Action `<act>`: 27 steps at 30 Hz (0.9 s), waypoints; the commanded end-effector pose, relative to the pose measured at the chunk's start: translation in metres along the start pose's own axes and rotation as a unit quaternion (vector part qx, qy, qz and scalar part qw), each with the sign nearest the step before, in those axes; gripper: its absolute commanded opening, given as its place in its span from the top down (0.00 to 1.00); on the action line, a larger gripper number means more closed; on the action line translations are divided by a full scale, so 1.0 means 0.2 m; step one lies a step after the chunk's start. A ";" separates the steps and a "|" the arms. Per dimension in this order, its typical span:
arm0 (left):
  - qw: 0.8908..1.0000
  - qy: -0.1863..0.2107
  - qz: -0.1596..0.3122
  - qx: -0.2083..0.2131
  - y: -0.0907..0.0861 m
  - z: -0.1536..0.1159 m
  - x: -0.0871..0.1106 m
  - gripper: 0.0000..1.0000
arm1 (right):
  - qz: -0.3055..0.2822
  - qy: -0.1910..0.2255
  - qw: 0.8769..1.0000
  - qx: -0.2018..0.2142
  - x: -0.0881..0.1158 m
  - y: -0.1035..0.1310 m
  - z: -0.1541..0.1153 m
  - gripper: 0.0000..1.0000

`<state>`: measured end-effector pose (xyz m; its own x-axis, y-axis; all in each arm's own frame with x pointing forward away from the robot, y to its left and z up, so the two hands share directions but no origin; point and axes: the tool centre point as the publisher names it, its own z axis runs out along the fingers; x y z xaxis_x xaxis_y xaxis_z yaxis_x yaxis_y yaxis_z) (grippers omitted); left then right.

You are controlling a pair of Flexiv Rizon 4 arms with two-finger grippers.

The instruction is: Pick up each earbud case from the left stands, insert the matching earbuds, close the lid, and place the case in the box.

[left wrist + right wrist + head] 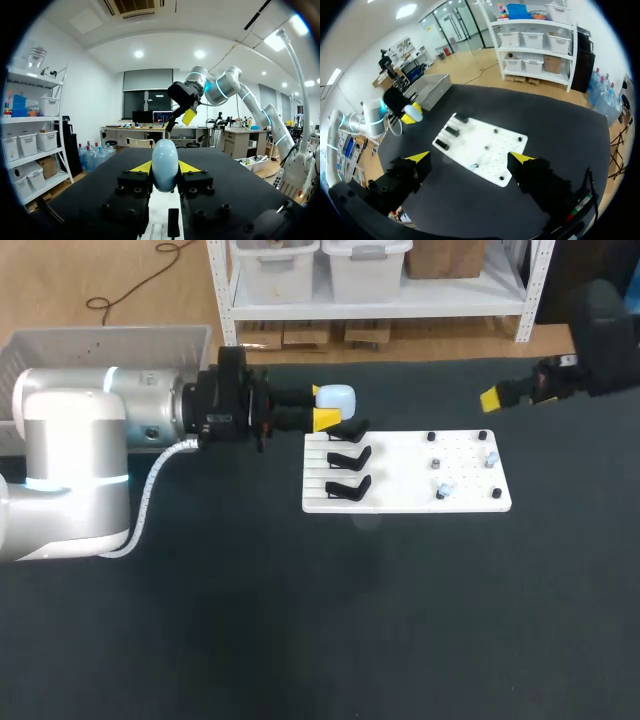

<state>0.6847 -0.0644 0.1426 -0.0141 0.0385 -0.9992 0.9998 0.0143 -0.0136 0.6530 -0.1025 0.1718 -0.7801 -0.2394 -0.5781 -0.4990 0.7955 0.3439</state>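
Observation:
My left gripper [326, 408] is shut on a pale blue earbud case [337, 398], held above the far left corner of the white board [405, 505]. The left wrist view shows the case [165, 164] upright between the yellow fingertips [141, 167], lid closed. Three black stands [349, 457] line the board's left side and hold nothing. Small pale earbuds [445, 489] sit on pegs on the board's right part. My right gripper [493, 398] hangs open beyond the board's far right corner. Its own view shows it [470, 158] high above the board [485, 150], with nothing between its fingers.
A grey plastic box [100, 340] stands at the table's far left, behind my left arm; the right wrist view shows this box [431, 87] beyond the case [413, 111]. Black cloth covers the table [330, 620].

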 end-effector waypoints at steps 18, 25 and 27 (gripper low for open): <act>0.999 0.005 0.004 0.036 0.05 0.02 0.01 1.00 | -0.036 0.057 0.998 0.005 0.06 0.33 0.19 0.00; 0.999 0.011 0.011 0.041 0.05 0.02 0.01 1.00 | -0.041 0.064 0.997 -0.001 0.04 0.40 0.22 0.00; 0.999 0.011 0.011 0.041 0.05 0.02 0.01 1.00 | -0.045 0.065 0.997 -0.003 0.01 0.43 0.24 0.00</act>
<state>0.6938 -0.0684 0.1413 0.0092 0.0598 -0.9982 0.9979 -0.0652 0.0053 0.6214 -0.0170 0.1626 -0.7706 -0.3740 -0.5161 -0.5710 0.7649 0.2983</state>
